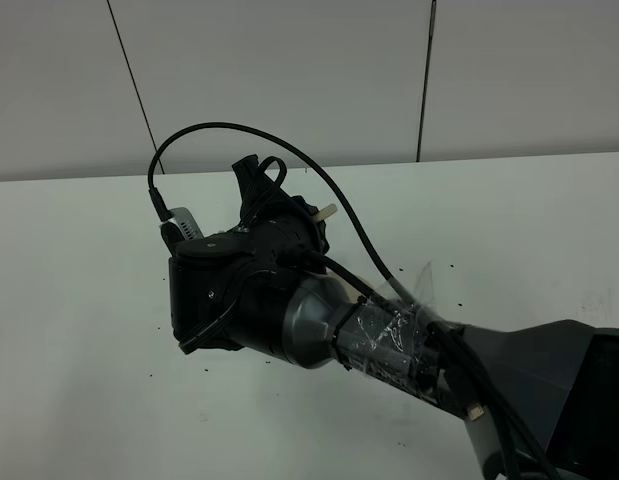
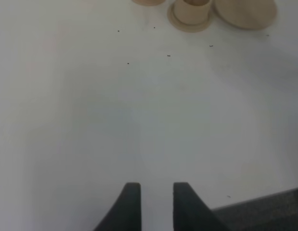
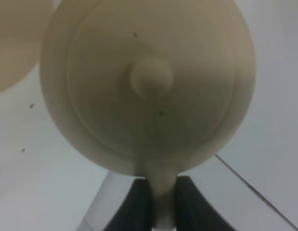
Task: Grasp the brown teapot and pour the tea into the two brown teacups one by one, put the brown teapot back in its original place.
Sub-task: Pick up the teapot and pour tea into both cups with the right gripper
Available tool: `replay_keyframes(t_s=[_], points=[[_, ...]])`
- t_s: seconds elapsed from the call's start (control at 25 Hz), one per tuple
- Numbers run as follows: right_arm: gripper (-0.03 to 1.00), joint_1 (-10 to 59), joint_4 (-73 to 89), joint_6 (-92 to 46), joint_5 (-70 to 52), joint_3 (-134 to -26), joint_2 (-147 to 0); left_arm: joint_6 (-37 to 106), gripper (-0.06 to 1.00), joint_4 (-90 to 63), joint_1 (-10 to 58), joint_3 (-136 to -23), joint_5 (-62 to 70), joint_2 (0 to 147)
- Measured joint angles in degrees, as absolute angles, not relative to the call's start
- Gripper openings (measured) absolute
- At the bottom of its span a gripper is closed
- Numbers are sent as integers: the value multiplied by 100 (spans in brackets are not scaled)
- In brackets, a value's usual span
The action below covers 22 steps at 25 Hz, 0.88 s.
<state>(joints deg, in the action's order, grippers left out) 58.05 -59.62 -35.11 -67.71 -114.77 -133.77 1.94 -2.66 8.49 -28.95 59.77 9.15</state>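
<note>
The brown teapot (image 3: 151,82) fills the right wrist view from above, with its lid and round knob. My right gripper (image 3: 163,186) is shut on its handle, one black finger (image 3: 139,202) on each side. In the exterior high view my right arm (image 1: 289,310) reaches across the middle and hides the teapot and the cups. In the left wrist view one brown teacup (image 2: 190,10) stands on its small saucer, far from my left gripper (image 2: 156,190). The large flat saucer (image 2: 245,12) lies right beside it. The rim of a second small saucer (image 2: 149,2) shows at the frame edge. The left gripper's jaws stand a narrow gap apart, with nothing between them.
The white table (image 1: 79,330) bears a few dark specks. A grey strip (image 2: 264,211) lies along the table edge near my left gripper. A blurred beige round shape (image 3: 14,43) lies beside the teapot; I cannot tell which piece it is.
</note>
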Motion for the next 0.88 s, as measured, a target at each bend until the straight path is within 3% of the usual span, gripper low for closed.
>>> replay_keyframes(t_s=[0.88], points=[[10,5800,-5852,-3592,-6794,-11477,-13661,194,24,-266,849,-2895,5977,915]])
